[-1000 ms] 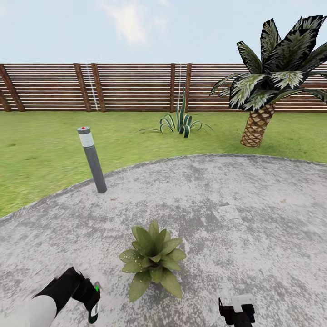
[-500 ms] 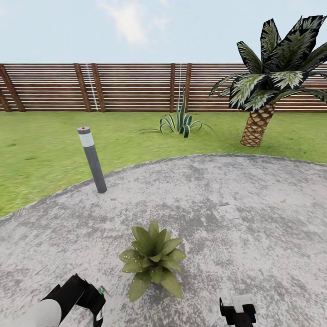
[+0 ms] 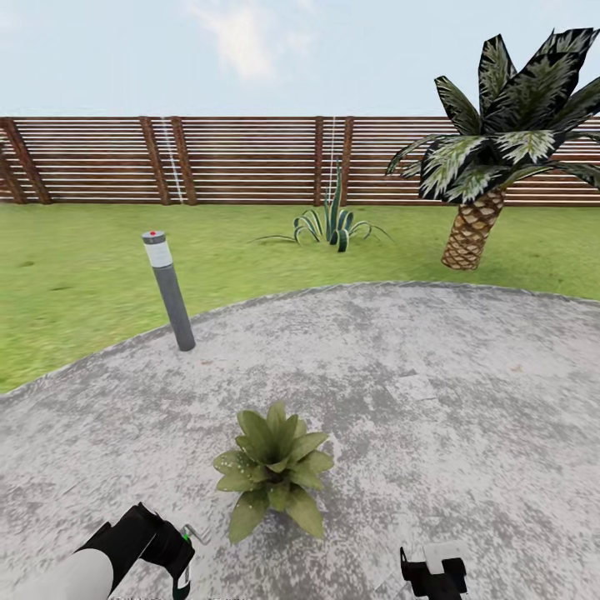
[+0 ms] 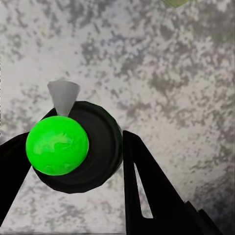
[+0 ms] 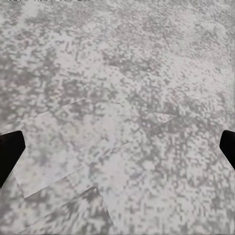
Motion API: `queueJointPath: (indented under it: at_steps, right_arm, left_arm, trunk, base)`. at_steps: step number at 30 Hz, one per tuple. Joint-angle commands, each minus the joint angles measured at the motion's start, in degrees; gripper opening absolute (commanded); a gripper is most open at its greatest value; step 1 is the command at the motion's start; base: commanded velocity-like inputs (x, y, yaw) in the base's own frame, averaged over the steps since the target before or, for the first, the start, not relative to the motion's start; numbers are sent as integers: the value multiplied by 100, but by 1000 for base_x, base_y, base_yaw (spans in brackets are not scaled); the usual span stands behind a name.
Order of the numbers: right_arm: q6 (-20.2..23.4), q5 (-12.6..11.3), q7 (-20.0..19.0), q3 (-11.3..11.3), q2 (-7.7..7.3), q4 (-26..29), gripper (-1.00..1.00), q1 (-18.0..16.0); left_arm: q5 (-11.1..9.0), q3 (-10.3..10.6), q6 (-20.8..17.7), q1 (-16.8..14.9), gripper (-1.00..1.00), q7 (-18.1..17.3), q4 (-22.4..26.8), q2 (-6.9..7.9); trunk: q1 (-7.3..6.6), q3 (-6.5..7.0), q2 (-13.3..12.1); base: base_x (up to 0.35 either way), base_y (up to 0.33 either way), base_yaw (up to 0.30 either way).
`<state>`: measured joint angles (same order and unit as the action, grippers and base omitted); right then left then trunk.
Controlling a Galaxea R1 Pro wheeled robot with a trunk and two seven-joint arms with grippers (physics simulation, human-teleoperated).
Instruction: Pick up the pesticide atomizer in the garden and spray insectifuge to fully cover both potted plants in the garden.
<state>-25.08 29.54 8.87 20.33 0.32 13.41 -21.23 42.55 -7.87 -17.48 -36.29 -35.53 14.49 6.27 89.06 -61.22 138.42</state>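
potted plant [image 3: 273, 471] slightly higher in frame than before

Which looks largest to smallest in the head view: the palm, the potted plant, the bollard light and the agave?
1. Palm, clearly largest.
2. Potted plant.
3. Agave and bollard light: alike, not ranked.
The plant stands nearest the camera, so its rank is unsure.

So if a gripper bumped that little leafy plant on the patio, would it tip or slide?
The plant sits low and spreads wide, so tipping seems unlikely. Its broad leaves would probably bend before the pot moved. The pot is hidden under them, so its weight on the rough patio is unclear.
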Motion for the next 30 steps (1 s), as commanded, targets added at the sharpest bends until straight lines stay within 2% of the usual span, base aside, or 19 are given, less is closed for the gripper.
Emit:
queueJointPath:
  at_steps: [1, 9, 13, 19, 23, 26, 27, 28, 30]
  right_arm:
    - [-16, 61, 27, 32, 3, -5, 100, -4]
    - [-16, 61, 27, 32, 3, 3, 100, -4]
    - [-15, 61, 27, 32, 3, -5, 100, -4]
    - [-15, 61, 27, 32, 3, -5, 100, -4]
    - [-15, 61, 27, 32, -5, 0, 100, -4]
    - [-16, 61, 27, 32, -6, -3, 100, -4]
    - [-16, 61, 27, 32, -6, -4, 100, -4]
    - [-15, 61, 27, 32, -6, -5, 100, -4]
    - [-17, 61, 27, 32, -9, -1, 100, -4]
  left_arm:
    - [25, -48, -45, -1, -100, -33, 6, -5]
    - [33, -45, -44, -1, -100, -33, 5, -12]
    - [43, -39, -52, -1, -100, -14, -4, -62]
    - [65, -37, -75, -1, -100, 265, -42, -73]
    - [92, 13, -152, -59, -100, 169, 37, -173]
    - [114, 113, -860, -100, -100, 111, 83, -308]
    - [123, 176, -954, -102, -100, 106, 109, -332]
    - [134, 350, -1075, -105, -100, 101, 171, -380]
    - [133, 493, -1125, -99, -100, 55, 195, -400]
  trunk:
    - [-1, -5, 2]
    - [-1, -5, 2]
    - [-1, -5, 2]
    - [-1, -5, 2]
    - [-1, -5, 2]
    - [-1, -5, 2]
    - [-1, -5, 2]
    - [-1, -5, 2]
    - [-1, -5, 2]
  base:
    - [0, -1, 213]
    - [-44, -171, 85]
    - [-58, -88, 126]
    - [-1, -1, 252]
    - [0, 0, 20]
    - [0, 0, 1]
    - [0, 0, 0]
    - [0, 0, 0]
    - [0, 0, 0]
